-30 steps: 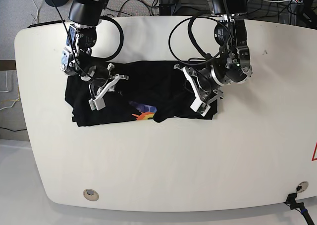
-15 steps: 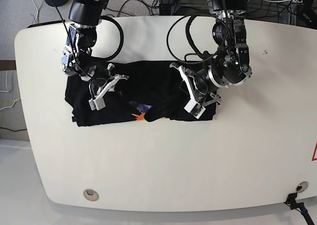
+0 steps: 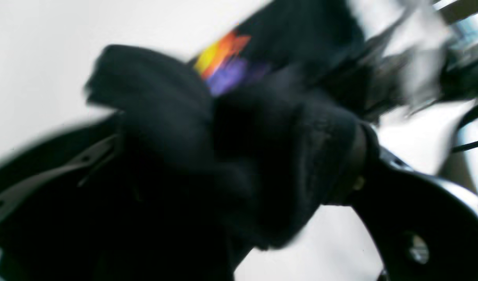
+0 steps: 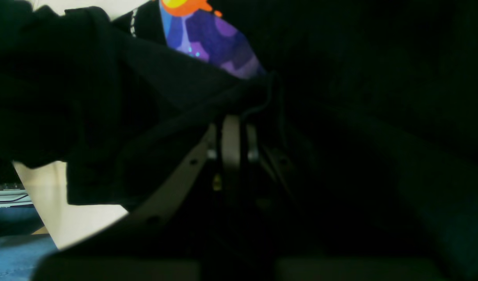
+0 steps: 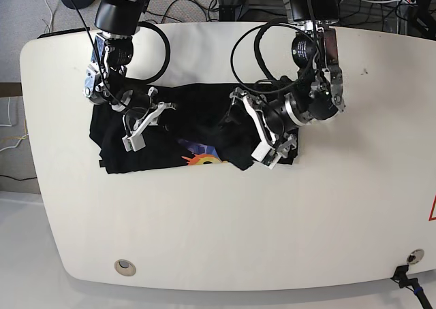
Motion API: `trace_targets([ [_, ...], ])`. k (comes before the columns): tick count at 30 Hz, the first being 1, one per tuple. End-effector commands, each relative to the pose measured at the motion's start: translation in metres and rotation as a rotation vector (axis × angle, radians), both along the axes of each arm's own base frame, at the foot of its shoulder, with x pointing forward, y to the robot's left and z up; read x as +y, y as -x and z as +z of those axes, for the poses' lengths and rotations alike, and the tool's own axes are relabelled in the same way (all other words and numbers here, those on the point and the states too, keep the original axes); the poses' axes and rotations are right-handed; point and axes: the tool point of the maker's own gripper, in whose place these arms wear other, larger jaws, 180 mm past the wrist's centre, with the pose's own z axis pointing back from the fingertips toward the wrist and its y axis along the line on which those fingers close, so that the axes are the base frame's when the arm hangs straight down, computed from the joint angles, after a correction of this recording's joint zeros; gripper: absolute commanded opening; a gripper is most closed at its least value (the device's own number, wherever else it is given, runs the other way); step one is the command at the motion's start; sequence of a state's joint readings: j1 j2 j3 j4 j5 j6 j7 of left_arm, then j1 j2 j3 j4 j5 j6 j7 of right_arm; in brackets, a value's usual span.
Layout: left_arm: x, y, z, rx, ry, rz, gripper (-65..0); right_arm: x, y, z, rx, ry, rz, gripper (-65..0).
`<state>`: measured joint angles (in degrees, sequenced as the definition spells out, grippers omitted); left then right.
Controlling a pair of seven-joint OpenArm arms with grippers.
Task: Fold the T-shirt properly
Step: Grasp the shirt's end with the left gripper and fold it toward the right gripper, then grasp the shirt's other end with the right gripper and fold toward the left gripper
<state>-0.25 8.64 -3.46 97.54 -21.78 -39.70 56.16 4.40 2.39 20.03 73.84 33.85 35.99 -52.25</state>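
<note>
**A fold in mid-carry, one side pinned and the other slackening**

The T-shirt (image 5: 170, 128) lies bunched across the far middle of the white table (image 5: 218, 234), partly folded, with a sliver of its orange, yellow and purple print (image 5: 201, 156) showing along the near edge.

The right gripper (image 5: 142, 126) sits low on the cloth at the camera's left; its own wrist view shows the jaws clenched together with a ridge of black fabric drawn over them, so it is grasping the T-shirt. The left gripper (image 5: 261, 133) is at the other end of the garment. Its wrist view is smeared by motion, but the two fingers (image 3: 414, 230) appear spread wide, with a thick roll of cloth (image 3: 239, 156) lying between them. Whether that roll is let go or merely loosely cradled I cannot tell.

Judging by this, the step in hand is bringing one side of the shirt in toward the middle. The next move calls for the left arm to lay the roll flat and square its edge with the layer beneath before lifting clear, while the right keeps its end anchored so the stack does not drag.

No brand or label is legible. A few pale marks (image 4: 134, 23) beside the print in the right wrist view may be lettering, but they are too small to read.
</note>
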Motion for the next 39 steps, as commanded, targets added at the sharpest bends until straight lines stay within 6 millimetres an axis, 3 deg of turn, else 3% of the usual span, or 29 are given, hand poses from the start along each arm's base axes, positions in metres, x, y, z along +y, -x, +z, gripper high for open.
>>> trace_targets([
  [1,-0.023,-0.013,0.044,-0.097,0.155,-0.043,-13.1,-0.002,0.002,-0.003,0.019,0.033,0.019,-65.0],
  [6,-0.031,-0.014,0.053,-0.118,0.176,-0.067,-13.6,-0.002,0.002,-0.003,0.019,0.033,0.019,-65.0],
  [9,-0.028,-0.02,0.072,-0.178,0.171,-0.065,-13.6,-0.003,0.002,-0.003,0.019,0.034,0.019,-65.0],
  [14,-0.005,-0.024,0.082,-0.247,0.087,-0.064,-13.6,-0.002,0.002,-0.003,0.02,0.033,0.019,-65.0],
  [21,0.06,-0.022,0.029,-0.192,-0.263,-0.027,-13.6,-0.002,0.002,-0.003,0.02,0.031,0.018,-65.0],
  [26,0.076,-0.017,-0.008,-0.141,-0.33,-0.039,-13.6,-0.001,0.002,-0.002,0.018,0.028,0.018,-65.0],
  [30,0.09,-0.012,-0.055,-0.04,-0.352,-0.023,-13.7,-0.001,-0.001,0.001,0.007,0.026,0.018,-65.0],
  [33,0.094,-0.005,-0.085,0.021,-0.341,-0.016,-13.7,-0.003,-0.008,0.015,-0.04,0.042,0.017,-65.0],
  [36,0.094,-0.001,-0.097,0.049,-0.315,-0.01,-13.7,-0.005,-0.015,0.034,-0.1,0.061,0.02,-65.0],
  [39,0.094,0.0,-0.1,0.058,-0.31,-0.009,-13.7,-0.003,-0.025,0.067,-0.186,0.032,0.016,-56.2],
])
